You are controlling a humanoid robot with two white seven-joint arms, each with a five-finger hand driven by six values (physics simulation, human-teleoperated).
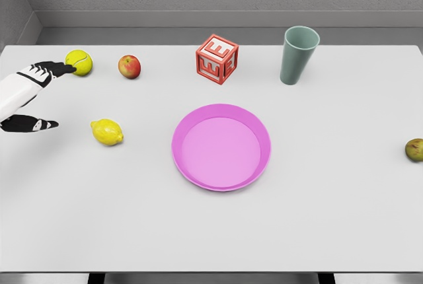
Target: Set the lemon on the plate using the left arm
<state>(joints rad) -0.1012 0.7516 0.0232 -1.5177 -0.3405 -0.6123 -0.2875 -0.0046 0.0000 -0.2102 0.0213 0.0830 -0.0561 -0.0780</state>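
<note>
We have not grasped the lemon: it lies on the counter left of the plate, our left hand spread open nearby.

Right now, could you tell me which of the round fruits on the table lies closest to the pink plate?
The lemon, the plain yellow one just left of the plate; the apple and tennis-green ball sit farther back.

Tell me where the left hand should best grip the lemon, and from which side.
Probably across the lemon's short middle, from above. It lies on its side, its nub pointing left, free of the plate. The left hand, fingers spread, is just to its left.
</note>
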